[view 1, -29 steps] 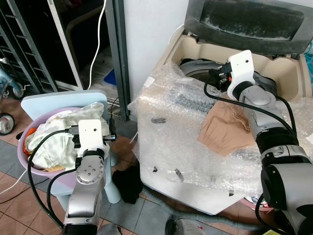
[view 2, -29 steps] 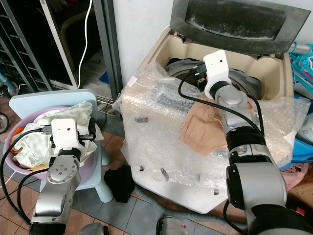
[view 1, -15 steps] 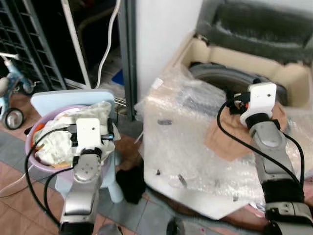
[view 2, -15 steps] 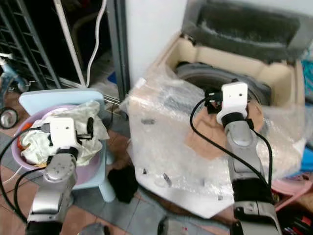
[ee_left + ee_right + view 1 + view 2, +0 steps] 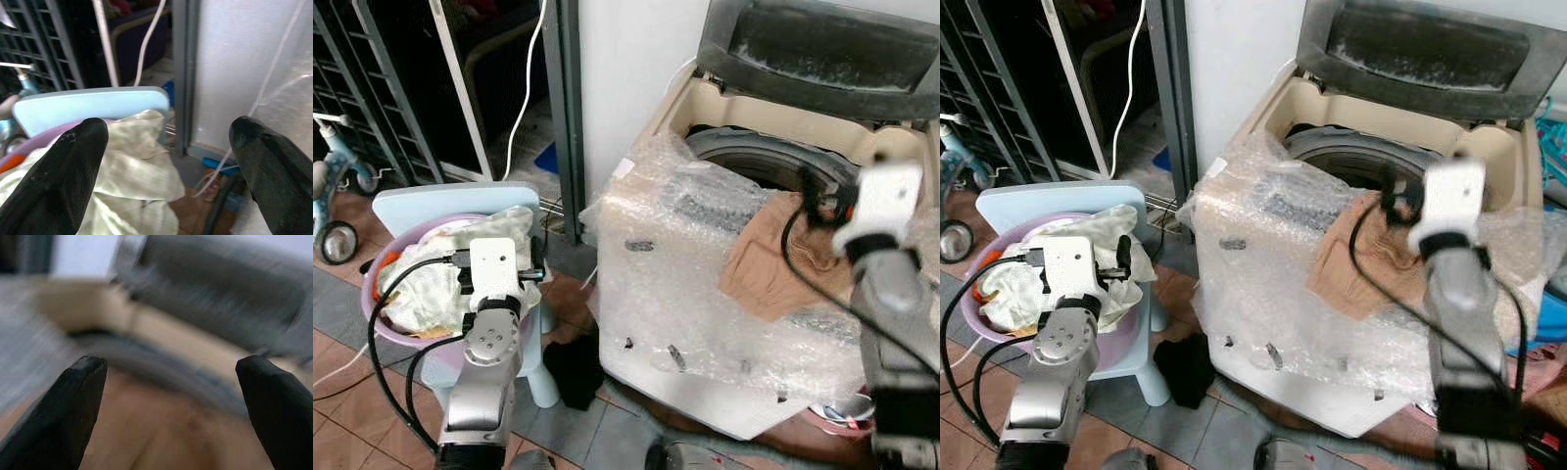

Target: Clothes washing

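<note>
A tan garment [image 5: 781, 262] lies draped over the front rim of the top-loading washing machine [image 5: 705, 103], whose lid stands up. My right gripper [image 5: 171, 366] hovers just above this garment, beside the drum [image 5: 754, 162], open with nothing between its fingers. Pale clothes [image 5: 435, 284] fill a lilac basket [image 5: 967, 294] on a light blue stool [image 5: 538, 377] to the left. My left gripper [image 5: 167, 125] hangs over the basket's near side, open and empty, above the pale cloth [image 5: 132, 161].
Bubble wrap [image 5: 675, 294] covers the washer's front and top edge. A black cloth [image 5: 573, 370] lies on the tiled floor by the stool. A grey door post [image 5: 563, 117], a white cable [image 5: 514, 98], a metal rack and a small tricycle [image 5: 333, 211] stand at the left.
My right arm has drawn back from the drum toward the right; the tan garment stays on the rim. The camera has shifted. The left arm holds still over the basket.
</note>
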You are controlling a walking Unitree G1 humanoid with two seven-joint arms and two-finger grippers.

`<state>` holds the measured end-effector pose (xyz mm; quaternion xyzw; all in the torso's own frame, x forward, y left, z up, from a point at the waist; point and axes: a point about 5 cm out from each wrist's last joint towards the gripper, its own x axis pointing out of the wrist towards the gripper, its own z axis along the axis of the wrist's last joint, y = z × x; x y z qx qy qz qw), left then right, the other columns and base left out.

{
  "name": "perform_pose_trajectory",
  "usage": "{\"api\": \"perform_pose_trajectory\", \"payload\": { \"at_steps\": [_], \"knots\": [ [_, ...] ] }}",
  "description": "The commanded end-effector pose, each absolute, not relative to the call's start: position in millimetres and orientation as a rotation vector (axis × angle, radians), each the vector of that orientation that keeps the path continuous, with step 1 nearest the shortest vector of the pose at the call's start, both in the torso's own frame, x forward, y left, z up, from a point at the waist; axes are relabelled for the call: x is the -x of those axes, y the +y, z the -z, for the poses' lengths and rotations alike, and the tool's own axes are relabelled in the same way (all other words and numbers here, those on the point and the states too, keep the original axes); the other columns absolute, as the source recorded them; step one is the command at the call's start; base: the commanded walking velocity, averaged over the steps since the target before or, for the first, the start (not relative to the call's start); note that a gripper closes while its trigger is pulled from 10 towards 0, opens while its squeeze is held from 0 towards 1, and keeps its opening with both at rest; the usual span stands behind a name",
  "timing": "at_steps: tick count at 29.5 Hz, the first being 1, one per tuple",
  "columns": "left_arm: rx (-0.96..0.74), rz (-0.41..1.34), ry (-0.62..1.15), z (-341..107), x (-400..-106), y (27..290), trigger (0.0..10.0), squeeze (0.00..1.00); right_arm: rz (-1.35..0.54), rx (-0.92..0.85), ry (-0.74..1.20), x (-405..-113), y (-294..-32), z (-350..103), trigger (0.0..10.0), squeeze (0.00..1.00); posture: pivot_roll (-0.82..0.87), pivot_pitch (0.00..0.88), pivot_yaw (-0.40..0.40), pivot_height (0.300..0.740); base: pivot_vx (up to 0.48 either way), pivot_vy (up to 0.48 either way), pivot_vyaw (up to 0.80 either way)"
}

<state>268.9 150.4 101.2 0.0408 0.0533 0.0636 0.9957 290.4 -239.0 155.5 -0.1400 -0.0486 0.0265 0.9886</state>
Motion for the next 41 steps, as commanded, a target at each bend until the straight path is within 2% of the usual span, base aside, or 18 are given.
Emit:
{"api": "perform_pose_trajectory", "payload": {
  "at_steps": [1, 3, 4, 6, 8, 13, 18, 34, 41],
  "knots": [
    [-0.077, -0.105, 0.103, -102.4, -271.0, 147.5, 10.0, 0.0, -0.104, 0.287, -0.099, -288.1, -237.4, -162.2, 10.0, 0.0, -0.06, 0.0, -0.018, 0.74, 0.0, 0.0, 0.0],
    [-0.076, -0.095, 0.104, -102.3, -271.4, 146.4, 10.0, 0.0, -0.107, 0.285, -0.03, -283.2, -241.8, -152.1, 10.0, 0.0, -0.06, 0.0, -0.017, 0.74, 0.0, 0.0, 0.0],
    [-0.076, -0.091, 0.102, -102.5, -271.9, 145.9, 10.0, 0.0, -0.115, 0.291, 0.033, -281.1, -243.3, -143.0, 0.0, 0.0, -0.06, 0.0, -0.018, 0.74, 0.0, 0.0, 0.0],
    [-0.075, -0.088, 0.097, -103.7, -272.9, 144.7, 10.0, 0.0, -0.168, 0.297, 0.195, -271.8, -241.0, -117.5, 0.0, 0.0, -0.06, 0.0, -0.021, 0.74, 0.0, 0.0, 0.0],
    [-0.073, -0.089, 0.097, -103.8, -272.7, 144.6, 10.0, 0.0, -0.208, 0.302, 0.237, -268.8, -235.8, -110.7, 0.0, 0.0, -0.06, 0.0, -0.023, 0.74, 0.0, 0.0, 0.0],
    [-0.069, -0.092, 0.102, -102.9, -271.3, 144.2, 10.0, 0.0, -0.303, 0.281, 0.293, -268.9, -216.0, -102.9, 0.0, 0.0, -0.05, 0.0, -0.03, 0.74, 0.0, 0.0, 0.0],
    [-0.073, -0.102, 0.106, -102.3, -270.4, 146.9, 10.0, 0.0, -0.348, 0.237, 0.306, -282.2, -200.1, -107.4, 0.0, 0.0, -0.04, 0.0, -0.039, 0.74, 0.0, 0.0, 0.0],
    [-0.08, -0.113, 0.111, -101.8, -269.1, 148.6, 10.0, 0.0, -0.323, 0.211, 0.37, -296.4, -207.0, -106.5, 0.0, 0.0, -0.03, 0.0, -0.045, 0.74, 0.0, 0.0, 0.0],
    [-0.084, -0.115, 0.117, -100.8, -269.3, 148.2, 10.0, 0.0, -0.286, 0.237, 0.311, -312.2, -215.1, -121.3, 0.0, 0.0, -0.03, 0.0, -0.047, 0.74, 0.0, 0.0, 0.0]
  ]
}}
